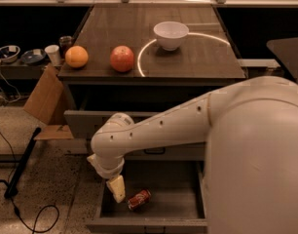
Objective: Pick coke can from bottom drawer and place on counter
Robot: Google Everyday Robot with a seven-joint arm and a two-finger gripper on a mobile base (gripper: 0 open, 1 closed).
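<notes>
The coke can [139,199], red with white lettering, lies on its side on the floor of the open bottom drawer [183,211], left of the middle. My gripper [116,188] hangs from the white arm at the drawer's left side, its pale fingers just left of the can and apart from it. The counter [197,57] is the dark wood-grain top above, with a bright curved reflection.
On the counter stand a white bowl [171,35], a red apple [122,58] and an orange [76,56]. A wider grey drawer [81,123] is open above the bottom one. A cardboard box [46,101] and cables lie at the left on the floor.
</notes>
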